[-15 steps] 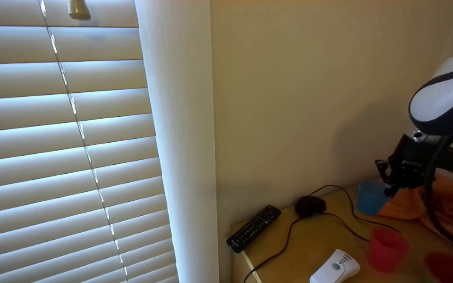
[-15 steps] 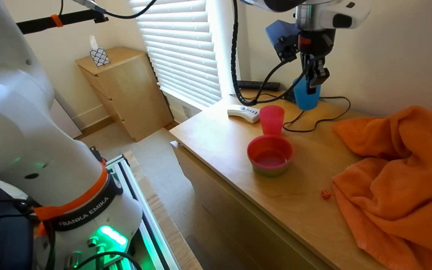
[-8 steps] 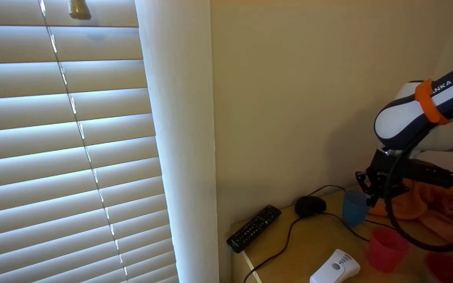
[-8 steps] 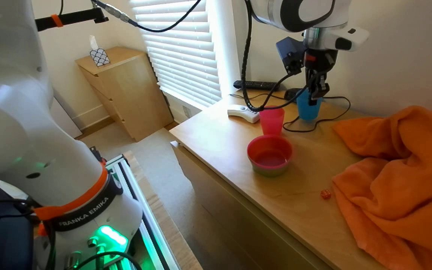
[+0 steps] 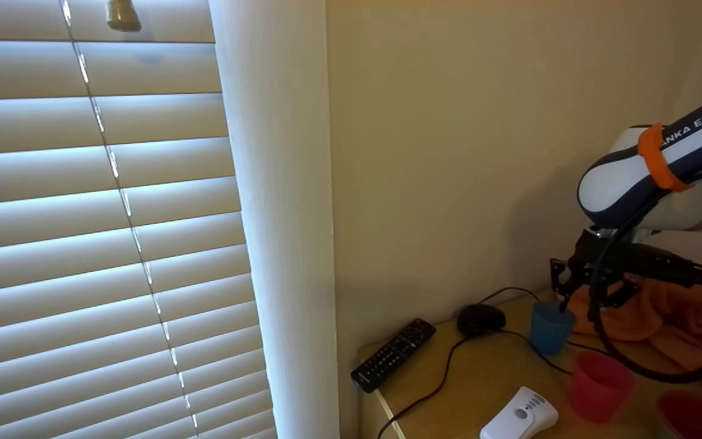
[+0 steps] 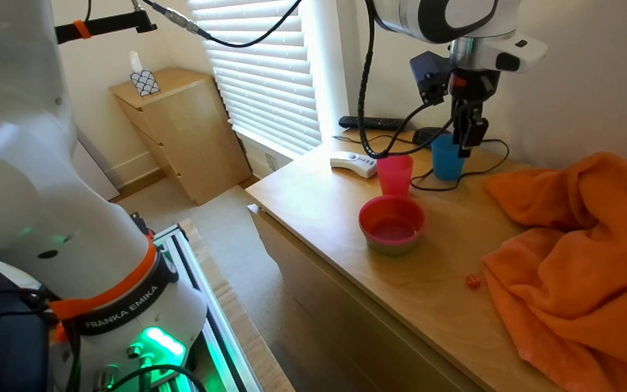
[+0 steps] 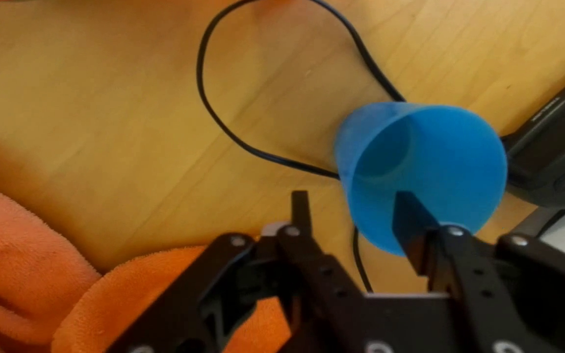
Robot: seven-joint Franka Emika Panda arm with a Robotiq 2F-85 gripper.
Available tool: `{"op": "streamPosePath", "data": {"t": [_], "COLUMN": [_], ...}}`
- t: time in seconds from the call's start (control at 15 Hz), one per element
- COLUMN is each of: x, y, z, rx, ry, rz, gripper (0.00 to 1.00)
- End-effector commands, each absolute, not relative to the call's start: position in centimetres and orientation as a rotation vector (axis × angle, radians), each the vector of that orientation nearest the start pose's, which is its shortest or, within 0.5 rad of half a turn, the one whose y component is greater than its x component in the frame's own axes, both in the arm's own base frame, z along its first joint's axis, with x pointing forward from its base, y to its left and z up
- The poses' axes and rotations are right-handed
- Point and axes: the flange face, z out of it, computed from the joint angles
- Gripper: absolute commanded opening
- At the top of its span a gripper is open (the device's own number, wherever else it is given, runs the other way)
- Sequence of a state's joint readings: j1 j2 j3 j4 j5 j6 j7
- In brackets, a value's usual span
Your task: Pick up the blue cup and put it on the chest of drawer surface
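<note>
Within half a second the claw (image 6: 468, 148) had spread; in an exterior view the blue plastic cup (image 6: 446, 160) stood at its eight o'clock on the chest-of-drawers top (image 6: 444, 239). In the wrist view, wide-parted jaws held nothing, a fingertip (image 7: 410, 218) overlapping the mouth; rising straight seemed safest.

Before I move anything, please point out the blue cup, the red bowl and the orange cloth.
Blue cup (image 7: 434, 164), in the wrist view: inner wall.
Red bowl (image 6: 392, 223), in an exterior view: inner surface.
Orange cloth (image 6: 583, 272), in an exterior view: middle of the heap.
</note>
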State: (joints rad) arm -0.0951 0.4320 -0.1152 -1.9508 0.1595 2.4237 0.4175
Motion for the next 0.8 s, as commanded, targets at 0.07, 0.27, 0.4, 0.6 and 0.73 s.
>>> {"op": "streamPosePath", "data": {"t": [0.07, 0.27, 0.4, 0.6, 0.73], "x": [58.6, 55.3, 52.1, 47.2, 50.1], "y": [-12.5, -11.6, -10.9, -10.2, -10.6], "z": [31.1, 34.4, 35.8, 37.9, 37.3], "rx": [-2.888, -2.996, -3.021, -3.039, -3.03], "ry": [0.987, 0.709, 0.535, 0.275, 0.359], "rz": [-0.089, -0.081, -0.067, -0.076, -0.077], "gripper": [0.89, 1.0, 1.0, 1.0, 1.0]}}
